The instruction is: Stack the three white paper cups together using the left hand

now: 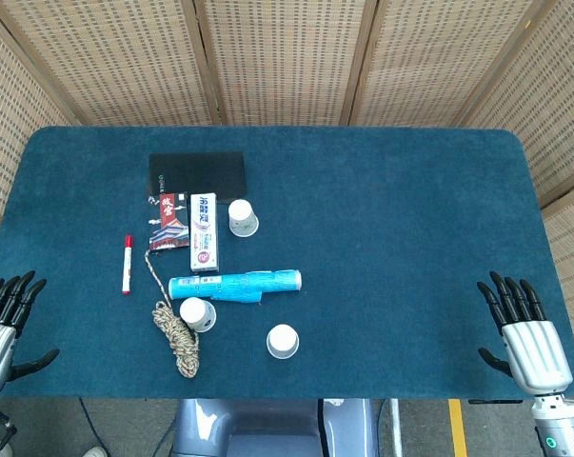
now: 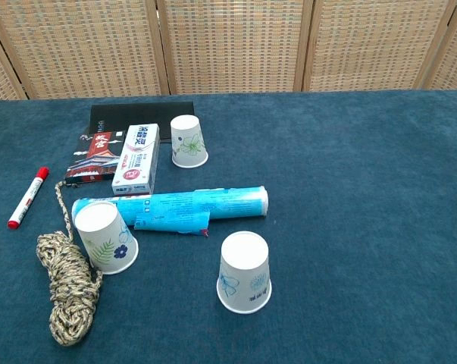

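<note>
Nothing is being stacked yet: all three upturned paper cups (image 2: 245,271) (image 2: 104,236) (image 2: 188,141) are standing apart, left hand (image 1: 3,319) and right hand (image 1: 524,331) both resting empty, fingers spread.

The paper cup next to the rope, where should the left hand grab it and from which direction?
Grip the paper cup around its side wall, coming from above. It stands upside down, narrow base up, so the wall widens downward. The rope crowds its left and the blue tube lies just behind, so the top is the freest approach for the left hand.
</note>
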Robot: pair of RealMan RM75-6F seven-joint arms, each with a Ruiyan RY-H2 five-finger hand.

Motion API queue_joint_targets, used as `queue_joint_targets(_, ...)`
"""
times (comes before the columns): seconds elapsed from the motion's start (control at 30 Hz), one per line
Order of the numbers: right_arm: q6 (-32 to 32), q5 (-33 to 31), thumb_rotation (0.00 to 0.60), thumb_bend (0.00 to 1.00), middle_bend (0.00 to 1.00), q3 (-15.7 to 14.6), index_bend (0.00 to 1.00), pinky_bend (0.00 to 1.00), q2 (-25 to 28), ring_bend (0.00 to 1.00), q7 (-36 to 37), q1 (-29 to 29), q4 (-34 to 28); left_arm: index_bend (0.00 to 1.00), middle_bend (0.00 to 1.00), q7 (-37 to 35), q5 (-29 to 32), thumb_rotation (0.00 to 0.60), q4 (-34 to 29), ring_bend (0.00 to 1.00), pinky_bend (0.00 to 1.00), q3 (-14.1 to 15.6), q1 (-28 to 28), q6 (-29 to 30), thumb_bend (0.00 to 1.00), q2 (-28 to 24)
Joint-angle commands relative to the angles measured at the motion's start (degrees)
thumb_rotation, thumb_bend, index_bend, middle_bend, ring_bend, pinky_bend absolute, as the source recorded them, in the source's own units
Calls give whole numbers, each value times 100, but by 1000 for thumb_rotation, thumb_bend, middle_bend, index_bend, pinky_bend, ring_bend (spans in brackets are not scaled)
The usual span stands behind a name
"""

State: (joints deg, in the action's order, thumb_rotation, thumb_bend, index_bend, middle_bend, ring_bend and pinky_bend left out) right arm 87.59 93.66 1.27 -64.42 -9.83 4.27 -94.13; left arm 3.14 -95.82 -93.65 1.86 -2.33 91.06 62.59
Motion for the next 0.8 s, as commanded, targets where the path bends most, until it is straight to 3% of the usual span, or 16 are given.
queue_joint_targets(0.03, 4, 2, 600, 0, 0, -3, 0, 0, 3, 0, -6, -5, -7, 0, 0, 8, 1, 600, -14, 0, 0, 9, -8, -25, 0, -10)
queue_joint_targets(0.33, -38, -19, 600, 0, 0, -13, 0, 0, 31, 0, -10, -2, -92, 0, 0, -35, -235, 600, 101, 0, 0, -69, -302, -262, 0, 91)
queue_joint_targets(0.47, -53, -86, 600, 0, 0, 22, 0, 0, 26, 0, -55, 4, -131, 0, 0, -400, -1021, 600, 567, 0, 0, -159, -1131, -818, 0, 341)
queue_joint_targets(0.63, -110, -243, 600, 0, 0, 91, 0, 0, 42, 0, -124, 21, -204, 0, 0, -1050, -1466, 600, 483, 0, 0, -181, -2209, -1895, 0, 522)
queue_joint_targets(0.8, -173, -365, 600, 0, 0, 166, 0, 0, 61, 0, -138, 65, -256, 0, 0, -627, -1618, 600, 396, 0, 0, -420, -3073, -2794, 0, 781)
